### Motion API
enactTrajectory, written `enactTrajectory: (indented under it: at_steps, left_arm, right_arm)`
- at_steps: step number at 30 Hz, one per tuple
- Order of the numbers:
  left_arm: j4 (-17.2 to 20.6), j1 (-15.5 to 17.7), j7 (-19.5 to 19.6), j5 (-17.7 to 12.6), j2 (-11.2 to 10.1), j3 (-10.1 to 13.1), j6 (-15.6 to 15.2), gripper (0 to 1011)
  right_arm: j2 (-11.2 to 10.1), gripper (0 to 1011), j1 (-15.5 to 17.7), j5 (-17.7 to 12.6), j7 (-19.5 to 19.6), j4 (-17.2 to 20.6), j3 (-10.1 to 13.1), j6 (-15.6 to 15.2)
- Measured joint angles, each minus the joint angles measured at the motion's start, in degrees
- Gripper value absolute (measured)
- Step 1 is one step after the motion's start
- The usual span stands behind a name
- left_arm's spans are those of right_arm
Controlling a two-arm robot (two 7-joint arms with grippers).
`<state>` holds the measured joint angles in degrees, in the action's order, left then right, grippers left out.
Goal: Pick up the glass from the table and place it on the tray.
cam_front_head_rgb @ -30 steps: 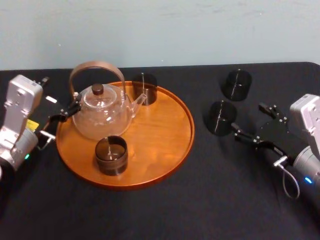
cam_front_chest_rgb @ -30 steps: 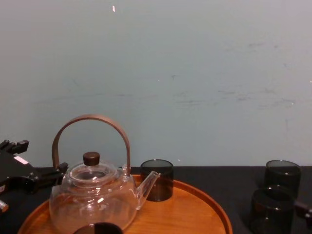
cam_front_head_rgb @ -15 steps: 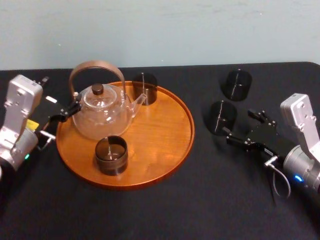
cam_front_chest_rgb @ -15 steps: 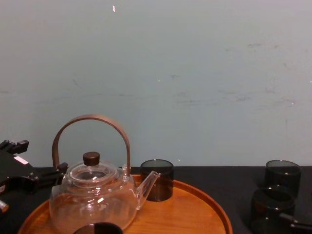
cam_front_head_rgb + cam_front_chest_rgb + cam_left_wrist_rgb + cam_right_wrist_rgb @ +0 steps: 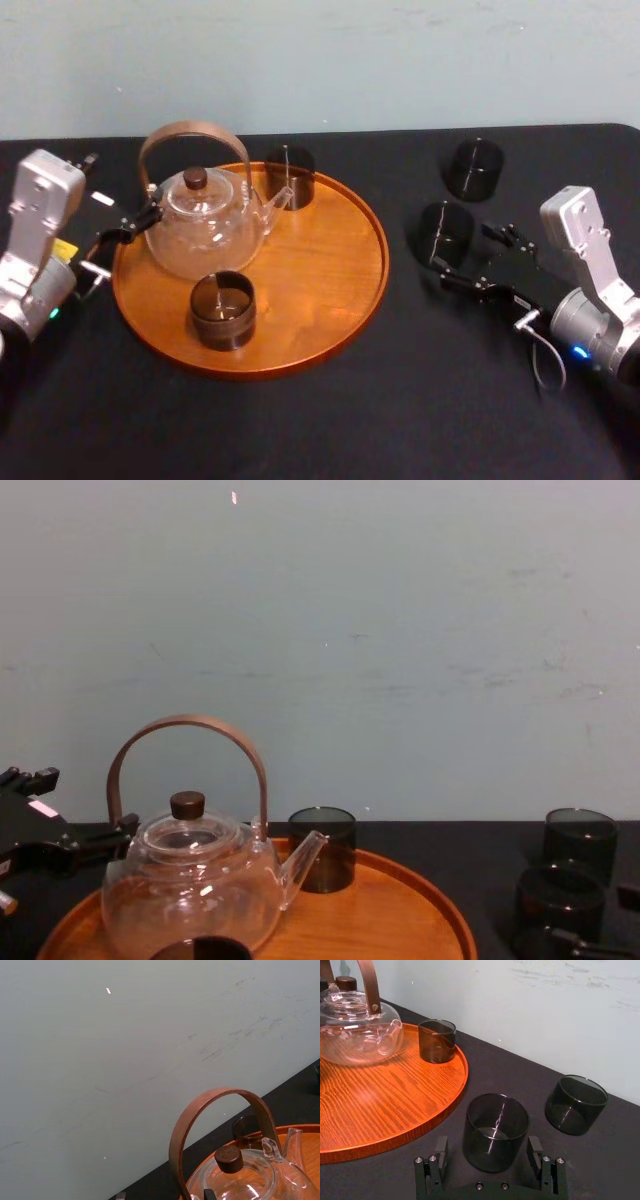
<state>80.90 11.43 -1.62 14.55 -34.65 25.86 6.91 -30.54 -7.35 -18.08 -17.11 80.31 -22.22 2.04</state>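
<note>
The round tray [image 5: 340, 290] lies on the left half of the black desk [image 5: 330, 420]. It holds three things. The first is a clear teapot [image 5: 205, 228] with a dark knob on its lid and a brown arched handle. The second is a dark back glass [image 5: 289, 178], just beside the spout. The third is a dark front glass [image 5: 222, 310], near the front rim.

Two more dark glasses stand upright on the desk, right of the tray and off it. The near glass [image 5: 495, 1130] is the closer one to the tray, and the far glass [image 5: 472, 168] is behind it. In the right wrist view the near glass looks bare down to its bottom.

The right pincer [image 5: 468, 256] is low over the desk and spread wide. Its fingers [image 5: 440, 1152] stand just short of the near glass, not yet around it.

The left pincer [image 5: 125, 228] is at the left rim of the tray, close to the teapot. It is spread wide.
</note>
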Motion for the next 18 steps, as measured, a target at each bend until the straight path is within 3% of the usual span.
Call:
enactTrajectory:
  at_steps: [18]
  left_arm:
    - [0.00,0.00,0.00,0.00,0.00,0.00,0.00,1009]
  right_arm:
    - [3.62,1002,-4.01,2.44,-2.18,-4.94,0.53,-1.20]
